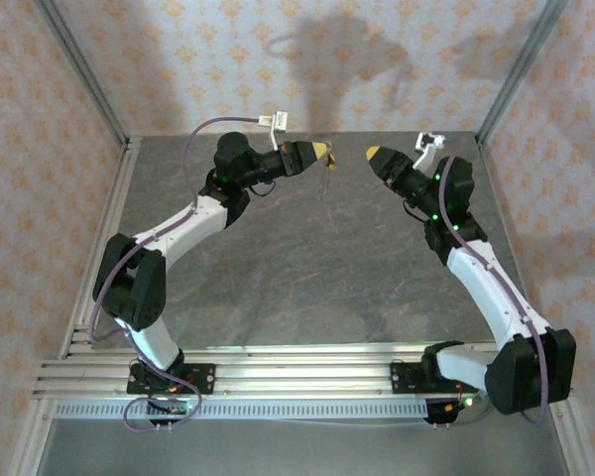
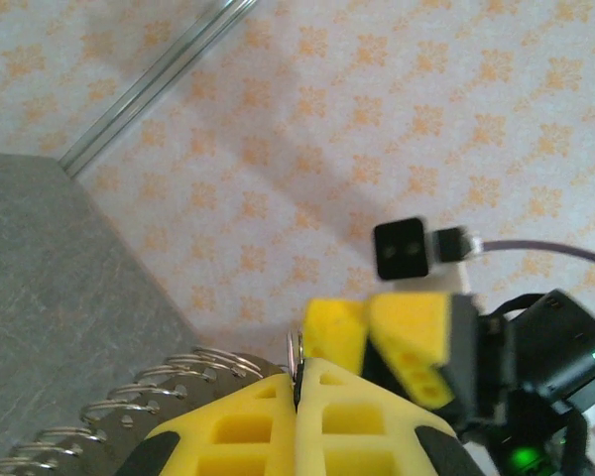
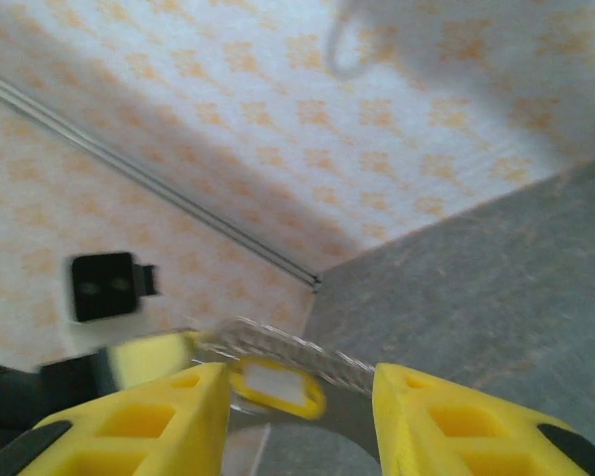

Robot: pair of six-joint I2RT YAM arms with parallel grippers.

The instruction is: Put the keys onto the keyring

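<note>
My left gripper is raised above the far middle of the table and shut on the keyring, a thin metal ring pinched edge-on between its yellow fingertips. A chain of small wire rings trails from it; from above it hangs as a thin strand under the tip. My right gripper faces it a short way off and stands open. Between its fingers I see a key's yellow oval head, close to one finger, with the ring chain behind it. I cannot tell whether the key touches that finger.
The grey stone-patterned table is walled by patterned paper on three sides. Metal posts rise at the far corners. An aluminium rail carries both arm bases at the near edge.
</note>
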